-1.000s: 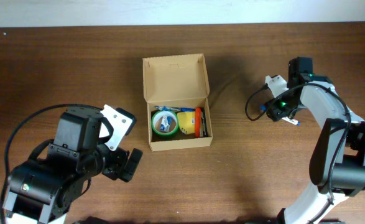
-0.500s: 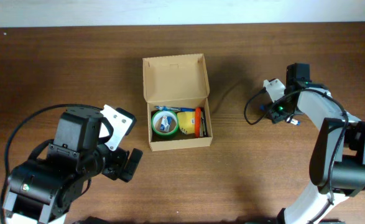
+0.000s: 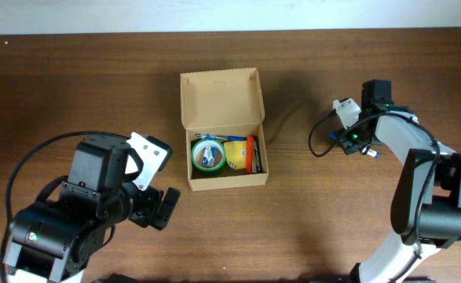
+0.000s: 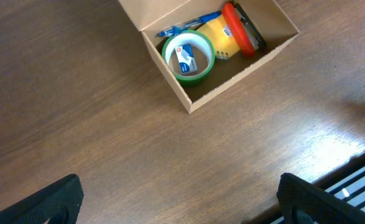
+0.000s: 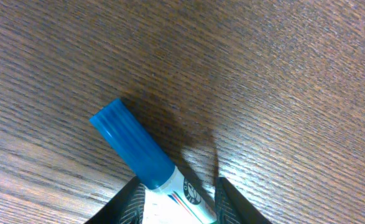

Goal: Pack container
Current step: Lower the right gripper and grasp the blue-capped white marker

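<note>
The container [image 3: 220, 98] is a tan cardboard box with its flap lid open toward the far side; it also shows in the left wrist view [image 4: 232, 87]. Inside lie a green tape roll [image 3: 209, 155], a yellow item [image 3: 235, 154], a red item [image 3: 250, 153] and a blue pen. My right gripper [image 5: 179, 199] is far right of the box [image 3: 361, 144], closing on a white marker with a blue cap [image 5: 135, 146] low over the table. My left gripper [image 4: 182, 199] is open and empty, in front of the box to its left [image 3: 163, 208].
A black cable [image 3: 316, 137] loops beside my right wrist. The table's near edge shows at the lower right of the left wrist view [image 4: 356, 180]. Bare brown wood surrounds the box.
My right wrist shifted slightly downward a second ago and has stayed still since. The left arm and the box have not moved.
</note>
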Tool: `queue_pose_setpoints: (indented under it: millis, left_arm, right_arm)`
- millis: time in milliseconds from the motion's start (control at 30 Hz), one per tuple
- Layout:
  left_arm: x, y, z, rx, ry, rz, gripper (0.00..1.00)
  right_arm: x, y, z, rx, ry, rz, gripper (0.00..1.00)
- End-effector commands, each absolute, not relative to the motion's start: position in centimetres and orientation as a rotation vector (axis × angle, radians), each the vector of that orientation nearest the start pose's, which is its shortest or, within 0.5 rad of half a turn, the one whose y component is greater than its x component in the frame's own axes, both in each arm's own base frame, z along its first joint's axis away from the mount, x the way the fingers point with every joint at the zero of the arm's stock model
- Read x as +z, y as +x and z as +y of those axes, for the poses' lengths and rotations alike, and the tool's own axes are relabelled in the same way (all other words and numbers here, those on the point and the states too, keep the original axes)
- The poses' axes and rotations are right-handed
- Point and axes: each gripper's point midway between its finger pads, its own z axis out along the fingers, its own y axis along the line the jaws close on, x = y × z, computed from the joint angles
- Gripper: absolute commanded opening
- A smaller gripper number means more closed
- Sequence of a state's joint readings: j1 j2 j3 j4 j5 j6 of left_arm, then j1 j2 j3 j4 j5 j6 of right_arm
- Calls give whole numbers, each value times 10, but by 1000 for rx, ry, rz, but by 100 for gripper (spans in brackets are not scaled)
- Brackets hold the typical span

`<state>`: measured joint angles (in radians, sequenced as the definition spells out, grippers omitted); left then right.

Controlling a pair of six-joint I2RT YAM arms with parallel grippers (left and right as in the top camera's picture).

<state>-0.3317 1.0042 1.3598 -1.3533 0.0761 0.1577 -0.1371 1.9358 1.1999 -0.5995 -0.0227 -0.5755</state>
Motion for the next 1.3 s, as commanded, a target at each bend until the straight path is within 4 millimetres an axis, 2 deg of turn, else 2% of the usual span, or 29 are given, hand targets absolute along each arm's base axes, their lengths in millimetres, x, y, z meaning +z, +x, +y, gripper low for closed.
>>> queue_pose_setpoints:
  millis: [0,167,333,533,700,1267]
  left_arm:
    - [278,204,-87,-177,674,2462,100]
    - [278,204,-87,-176,674,2462,100]
    - [278,204,-87,-177,674,2462,100]
    - [278,204,-87,-177,674,2462,100]
    - [278,204,-87,-177,674,2462,100]
    - [278,204,-87,-177,674,2462,100]
  right_arm:
    - [-7,385,-50,-87,-614,2872,38]
    - [-8,382,-47,-75,-575,2890,36]
    - [-8,382,-41,-72,-597,2887,22]
    - [-8,383,-30,-68,-636,2879,17]
    - [-8,383,-25,-62,-623,2881,4]
    - [-9,377,-4,-41,-697,2894,4]
